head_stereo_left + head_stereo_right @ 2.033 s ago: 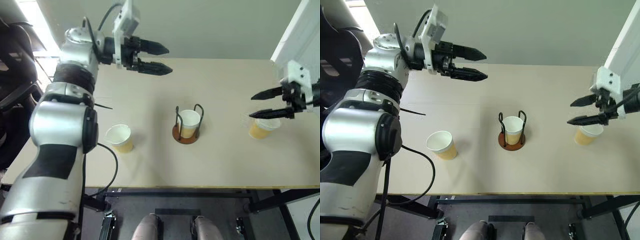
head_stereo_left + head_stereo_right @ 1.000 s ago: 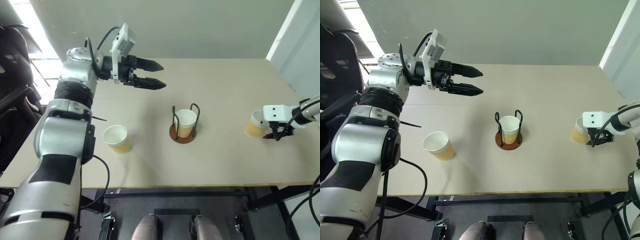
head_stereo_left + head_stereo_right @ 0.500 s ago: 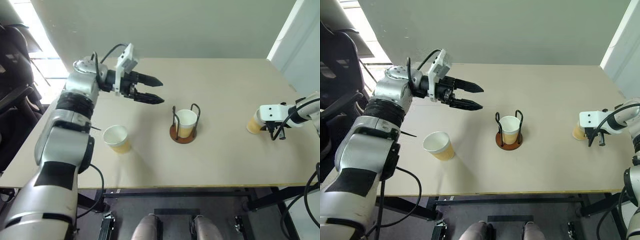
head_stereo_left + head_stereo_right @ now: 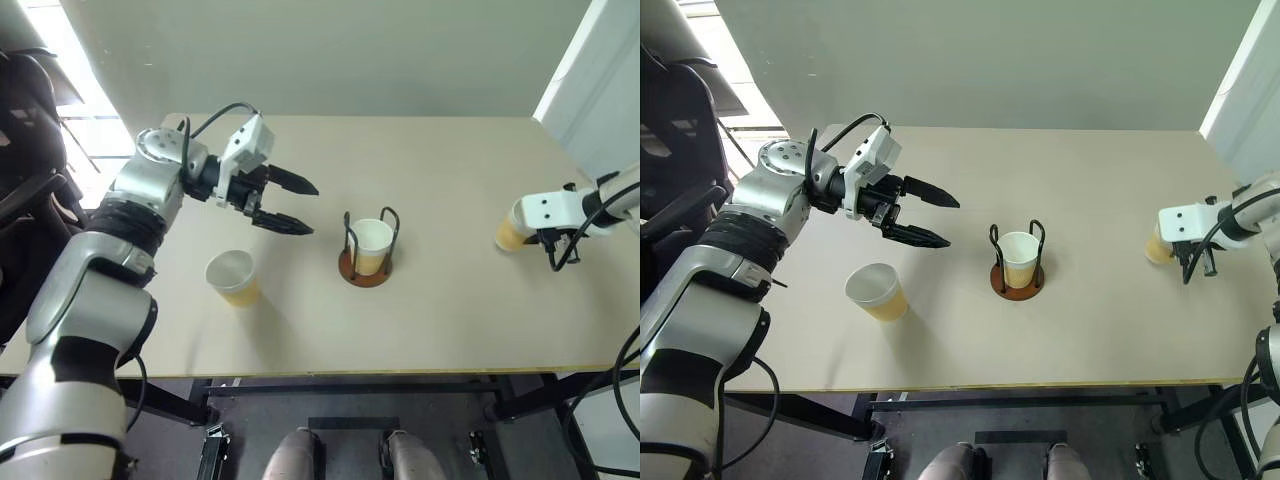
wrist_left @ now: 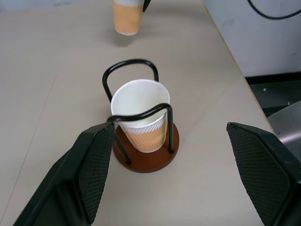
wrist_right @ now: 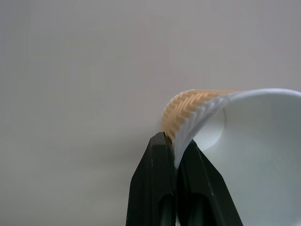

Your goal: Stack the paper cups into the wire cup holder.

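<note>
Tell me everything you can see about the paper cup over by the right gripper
The paper cup at the table's right edge is small and tapered, with a yellow-tan herringbone-embossed outside and a white inside and rim. The right gripper is shut on its rim, one black finger inside the wall and one outside, pinching the paper. The cup looks tipped rather than standing square; its base has left the table. It is well apart from the wire cup holder.
</note>
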